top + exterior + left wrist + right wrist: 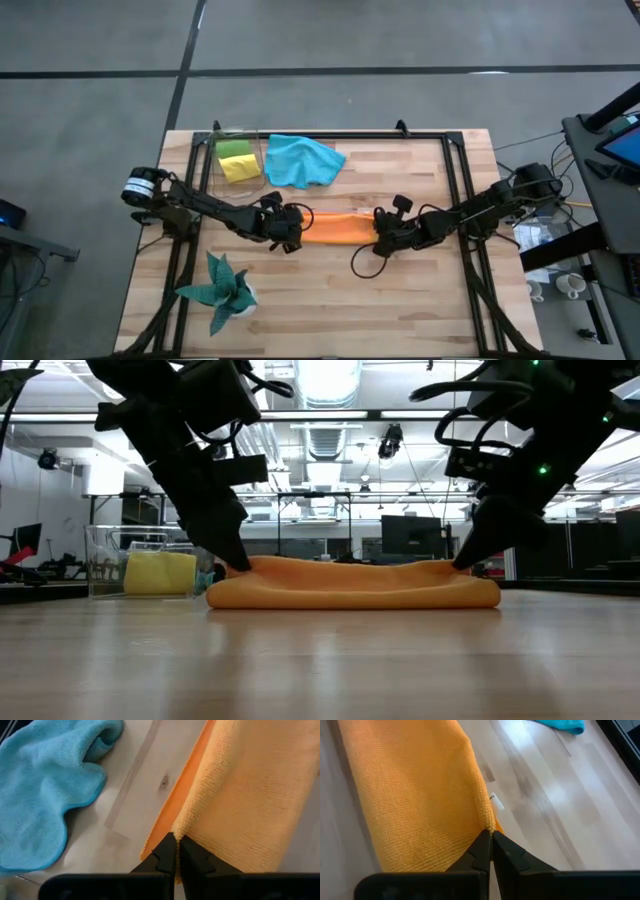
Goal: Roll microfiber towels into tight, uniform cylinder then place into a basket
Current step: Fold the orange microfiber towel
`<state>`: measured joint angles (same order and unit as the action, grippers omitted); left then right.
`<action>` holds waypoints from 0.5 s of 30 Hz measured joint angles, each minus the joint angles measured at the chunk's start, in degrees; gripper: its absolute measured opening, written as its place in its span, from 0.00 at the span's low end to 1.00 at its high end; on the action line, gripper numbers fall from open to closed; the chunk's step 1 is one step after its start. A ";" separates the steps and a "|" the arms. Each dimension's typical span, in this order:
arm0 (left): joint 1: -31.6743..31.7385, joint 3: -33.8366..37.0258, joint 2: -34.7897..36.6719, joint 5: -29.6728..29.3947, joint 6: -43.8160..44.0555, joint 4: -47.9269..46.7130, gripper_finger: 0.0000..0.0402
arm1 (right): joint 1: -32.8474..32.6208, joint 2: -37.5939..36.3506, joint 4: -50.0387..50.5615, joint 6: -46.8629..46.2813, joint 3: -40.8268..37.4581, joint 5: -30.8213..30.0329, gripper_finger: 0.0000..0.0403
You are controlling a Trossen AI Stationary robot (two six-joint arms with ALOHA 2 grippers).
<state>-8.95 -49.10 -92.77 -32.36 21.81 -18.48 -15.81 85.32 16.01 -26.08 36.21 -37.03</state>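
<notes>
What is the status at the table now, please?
Left gripper and right gripper both shut on orange towel, one at each end. Towel folded long, flat on table. Blue towel lies apart, nothing blocking.

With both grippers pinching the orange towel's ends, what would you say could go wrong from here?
1. The left gripper and right gripper, both shut, pinch only a thin edge of the folded orange microfiber towel; it may slip free.
2. Uneven motion could roll it skewed.
3. The loose, crumpled blue microfiber towel lies nearby and might snag.
</notes>
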 joint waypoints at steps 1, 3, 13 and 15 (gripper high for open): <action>0.03 0.00 0.00 -0.10 -0.07 0.00 0.00 | 0.00 0.00 -0.02 -0.13 0.00 -0.12 0.02; 0.24 0.01 0.00 -0.19 -0.08 -0.01 0.00 | 0.00 0.00 -0.04 -0.34 0.00 -0.14 0.02; 3.14 0.02 -2.53 -1.34 -0.49 -0.09 0.17 | 0.44 0.00 -0.13 -0.47 0.00 -0.63 0.03; 3.69 -0.13 -2.56 -2.68 -1.78 -0.04 0.24 | 0.95 0.00 -0.04 -0.47 0.00 -0.62 0.04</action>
<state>-5.26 -49.23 -95.33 -35.04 20.03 -18.52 -14.87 85.32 15.97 -26.55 36.21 -37.65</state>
